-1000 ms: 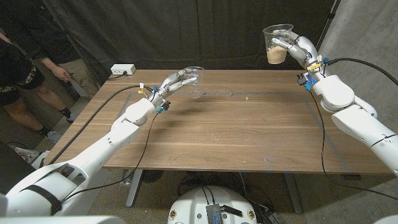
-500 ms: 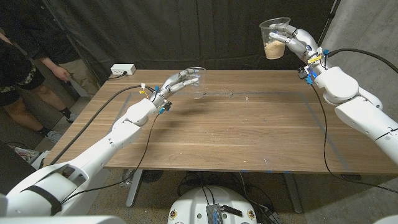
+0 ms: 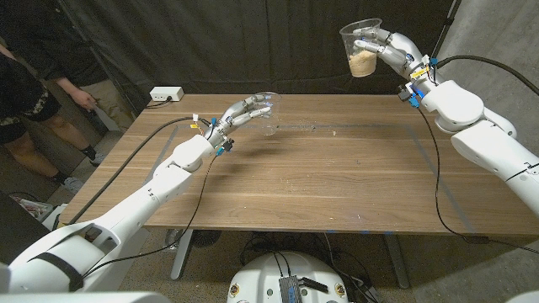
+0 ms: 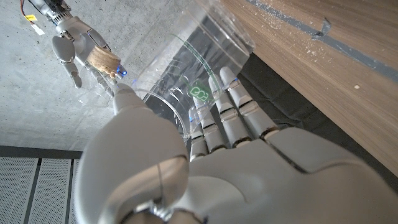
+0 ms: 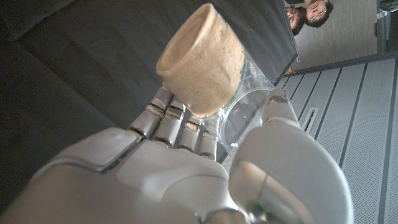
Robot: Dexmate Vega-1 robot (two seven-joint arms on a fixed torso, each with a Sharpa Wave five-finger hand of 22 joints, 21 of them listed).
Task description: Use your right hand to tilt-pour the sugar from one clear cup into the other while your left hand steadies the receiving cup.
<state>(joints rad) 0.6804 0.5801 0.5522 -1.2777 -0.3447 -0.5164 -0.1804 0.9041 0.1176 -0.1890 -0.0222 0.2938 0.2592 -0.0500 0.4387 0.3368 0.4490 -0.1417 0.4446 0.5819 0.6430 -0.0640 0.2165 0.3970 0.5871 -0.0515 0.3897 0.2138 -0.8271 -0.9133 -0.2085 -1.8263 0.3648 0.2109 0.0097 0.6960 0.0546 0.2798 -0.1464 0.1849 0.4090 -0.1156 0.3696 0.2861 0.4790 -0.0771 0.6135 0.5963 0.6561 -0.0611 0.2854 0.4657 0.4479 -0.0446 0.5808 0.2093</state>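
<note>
Above the wooden bench (image 3: 337, 177), the right hand (image 3: 383, 46) has carried its clear plastic cup of brown sugar (image 3: 361, 49) higher and leftward; the left hand (image 3: 240, 112) still grips the empty clear cup (image 3: 266, 110).

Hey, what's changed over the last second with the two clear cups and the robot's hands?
The right hand, holding the clear plastic cup of brownish sugar, has carried it up and toward the left hand, still roughly upright; no sugar has poured. The left hand stays with its fingers around the empty clear plastic cup at the wooden table's far side.
</note>
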